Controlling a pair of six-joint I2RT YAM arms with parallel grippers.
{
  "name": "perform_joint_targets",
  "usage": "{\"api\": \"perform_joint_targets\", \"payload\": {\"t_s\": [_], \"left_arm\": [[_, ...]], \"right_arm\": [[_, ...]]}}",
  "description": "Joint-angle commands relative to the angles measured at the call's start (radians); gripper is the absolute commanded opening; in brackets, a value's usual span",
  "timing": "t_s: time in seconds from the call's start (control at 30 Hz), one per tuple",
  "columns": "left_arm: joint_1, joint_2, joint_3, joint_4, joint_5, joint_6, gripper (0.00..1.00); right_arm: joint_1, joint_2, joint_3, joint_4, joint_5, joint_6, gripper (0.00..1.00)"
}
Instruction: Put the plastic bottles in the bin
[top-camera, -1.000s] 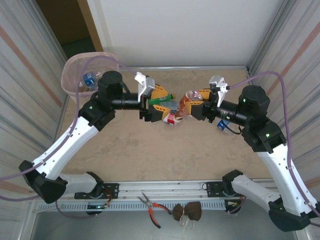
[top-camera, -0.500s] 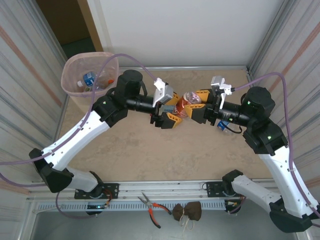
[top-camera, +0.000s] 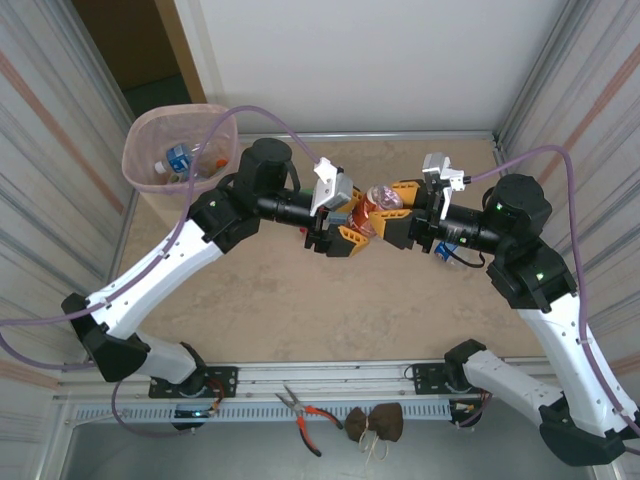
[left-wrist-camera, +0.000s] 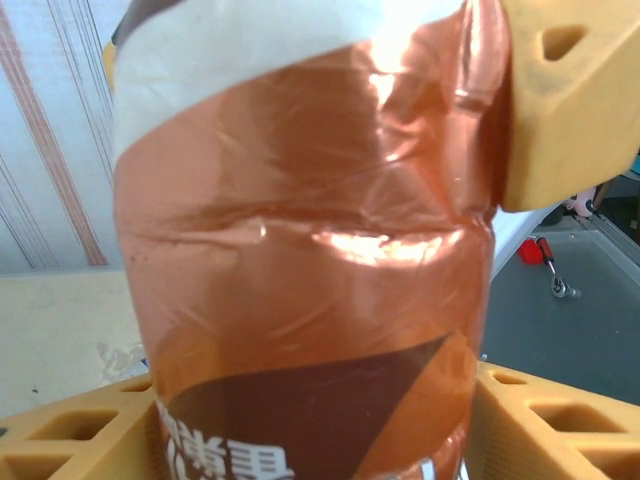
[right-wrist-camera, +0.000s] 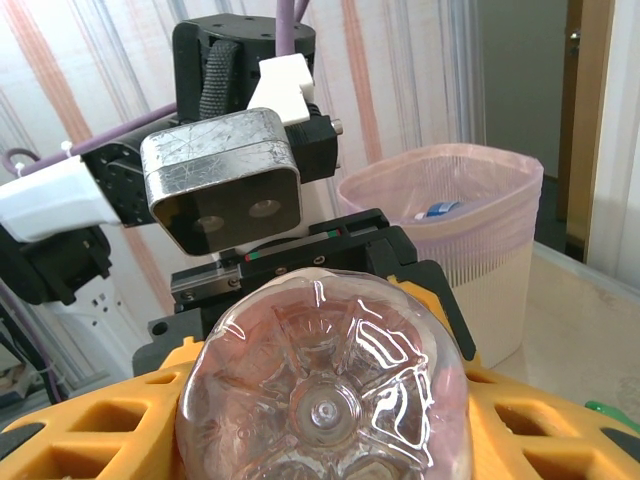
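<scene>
The task is partly done, judging by the pale pink bin, which stands at the far left corner of the desk. It already holds a blue-labelled bottle and, just beside it, a second bottle with a fleck of orange; whether more lie deeper in the bin is too small to tell. The bottle in hand is the orange-labelled bottle, a clear one wrapped in coppery film, held off the desk well to the right of the bin, between the two arms. The right tool pinches it: the right wrist view looks at its moulded clear base seated between the yellow fingers, with the bin beyond it. The left tool has its yellow fingers on either side of the same bottle's label, but I cannot tell whether they press on it or stand a little off. This reads as a handover from the right arm to the arm nearer the bin, so the transfer looks unfinished and the carry and drop into the bin are not yet done. Farther from the bin, partly tucked under the right arm, a blue-labelled bottle lies on the desk and remains to be cleared. Others may be hidden beneath the arms.
</scene>
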Motion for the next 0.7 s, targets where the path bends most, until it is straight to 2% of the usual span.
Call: {"api": "perform_joint_targets", "payload": {"t_s": [0.0,0.43,0.53,0.67], "left_arm": [[-0.011,0.002,0.035,-0.012,0.002,0.021,0.65],[-0.012,0.001,0.042,-0.021,-0.004,0.029,0.57],[-0.011,-0.005,0.039,-0.025,-0.029,0.038,0.55],[-0.012,-0.017,0.039,-0.040,-0.070,0.055,0.53]], "right_arm": [[0.007,-0.017,0.026,0.028,-0.016,0.011,0.49],[0.008,-0.017,0.024,0.021,-0.004,0.004,0.50],[0.009,-0.020,0.027,0.017,0.012,0.004,0.57],[0.009,-0.036,0.030,0.008,0.058,-0.001,0.75]]}}
